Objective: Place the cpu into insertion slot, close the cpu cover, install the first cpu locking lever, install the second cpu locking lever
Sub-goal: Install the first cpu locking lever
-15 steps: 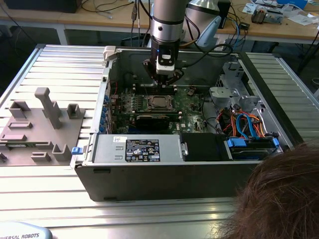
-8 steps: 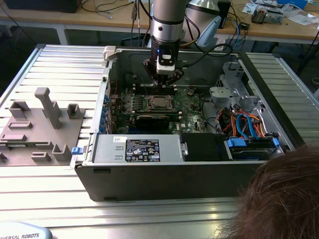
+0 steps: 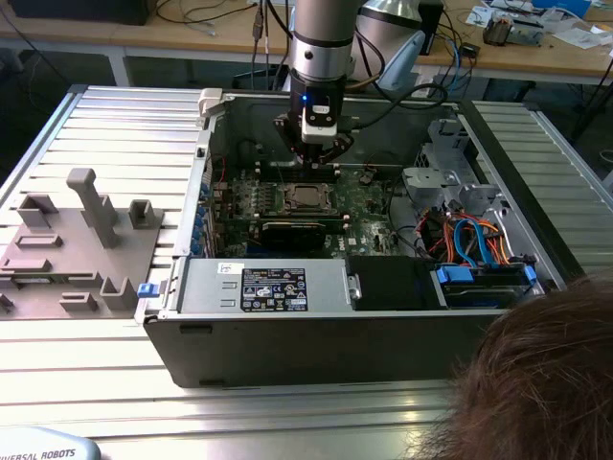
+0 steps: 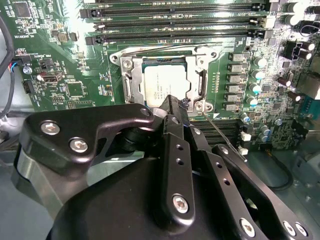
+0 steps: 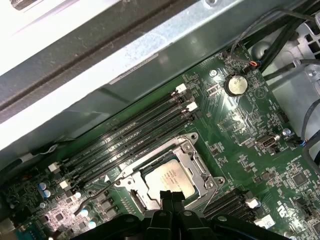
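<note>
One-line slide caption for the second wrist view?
Shut black gripper at the edge of the silvery cpu cover, lying around the square silver-grey cpu on the green circuit board.

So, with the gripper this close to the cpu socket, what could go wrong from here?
1. The gripper, shut, hangs right at the edge of the cpu cover. A slip could scrape the cpu or hit small parts on the green board.
2. A thin lever stands free beside the gripper and might be caught and bent.
</note>
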{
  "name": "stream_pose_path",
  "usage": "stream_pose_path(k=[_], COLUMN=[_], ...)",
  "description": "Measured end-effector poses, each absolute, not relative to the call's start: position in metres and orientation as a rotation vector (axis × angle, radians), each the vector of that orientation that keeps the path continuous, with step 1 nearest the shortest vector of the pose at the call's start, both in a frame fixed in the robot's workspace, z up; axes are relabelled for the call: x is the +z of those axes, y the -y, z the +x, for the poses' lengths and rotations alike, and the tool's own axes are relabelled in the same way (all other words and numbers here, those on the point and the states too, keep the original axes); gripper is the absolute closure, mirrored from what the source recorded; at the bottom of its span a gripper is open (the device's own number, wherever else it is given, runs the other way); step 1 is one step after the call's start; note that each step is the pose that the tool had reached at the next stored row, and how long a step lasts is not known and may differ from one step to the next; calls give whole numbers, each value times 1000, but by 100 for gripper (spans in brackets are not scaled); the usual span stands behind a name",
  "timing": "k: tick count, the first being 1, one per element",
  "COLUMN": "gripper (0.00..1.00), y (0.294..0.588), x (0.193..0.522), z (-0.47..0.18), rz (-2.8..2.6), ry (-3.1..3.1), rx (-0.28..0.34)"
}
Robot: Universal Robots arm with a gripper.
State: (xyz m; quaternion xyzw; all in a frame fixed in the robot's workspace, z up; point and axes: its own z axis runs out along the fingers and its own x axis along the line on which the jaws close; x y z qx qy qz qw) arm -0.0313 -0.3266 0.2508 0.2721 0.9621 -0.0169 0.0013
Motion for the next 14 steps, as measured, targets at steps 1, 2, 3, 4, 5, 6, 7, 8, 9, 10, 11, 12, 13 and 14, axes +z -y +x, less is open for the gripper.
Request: stream_pose_path(k=[1, 2, 3, 4, 5, 6, 7, 8, 9, 10, 11, 12, 13, 14], gripper=[89, 89, 89, 89, 89, 89, 89, 89, 89, 89, 89, 89, 89, 89], y=[327, 327, 327, 327, 327, 327, 327, 327, 327, 327, 327, 327, 327, 327], x=[251, 251, 251, 251, 251, 251, 251, 251, 251, 251, 251, 251, 251, 251], z=[-31, -31, -31, -31, -31, -31, -31, -31, -31, -31, -31, -31, -31, -31], rz=[852, 850, 849, 845, 841, 838, 836, 834, 832, 830, 828, 825, 823, 821], ry=[-3021, -3021, -3022, -3023, -3024, -3025, -3025, -3026, -3026, -3027, -3027, -3028, -3028, -3029], rx=[-53, -53, -53, -53, -53, -53, -53, -53, -53, -53, -53, -53, -53, -53])
